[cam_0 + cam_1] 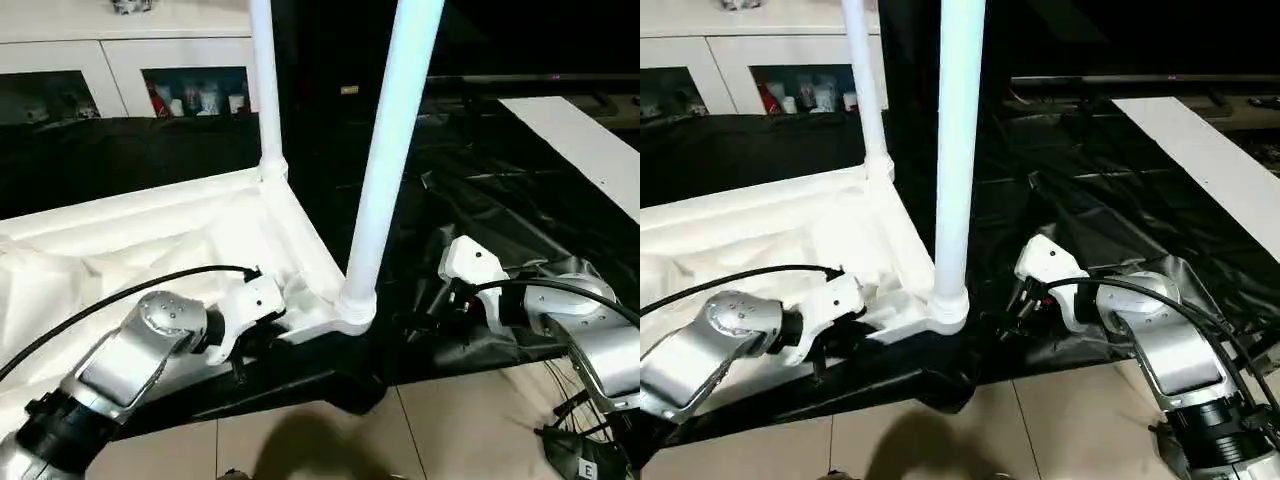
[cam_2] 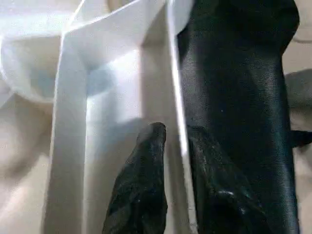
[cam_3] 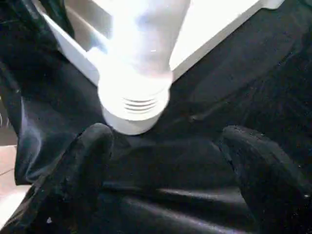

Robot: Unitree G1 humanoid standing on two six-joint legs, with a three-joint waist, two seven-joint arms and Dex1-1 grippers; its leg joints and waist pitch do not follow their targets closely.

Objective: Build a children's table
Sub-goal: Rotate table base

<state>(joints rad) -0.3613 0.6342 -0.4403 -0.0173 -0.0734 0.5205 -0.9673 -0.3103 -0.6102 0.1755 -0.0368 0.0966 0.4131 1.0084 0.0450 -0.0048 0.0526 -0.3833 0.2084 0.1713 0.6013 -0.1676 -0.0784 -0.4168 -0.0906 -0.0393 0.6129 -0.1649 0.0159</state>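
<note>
Upturned tabletop steadied at its near corner, two legs standing

The white tabletop (image 1: 150,235) lies underside up on black sheeting (image 1: 480,230) over a work table, two tapered legs (image 1: 385,160) upright in its sockets. The left pincer (image 2: 170,146) pinches the thin rim wall (image 2: 175,97) beside the near corner socket (image 3: 134,105); the right pincer (image 3: 165,161) stands spread, just short of that socket. Judging by this, hold the rim firmly and close squarely low on the leg.

Both upright legs (image 1: 385,150) run off the top edge; cabinet contents (image 1: 195,98) are indistinct.
</note>
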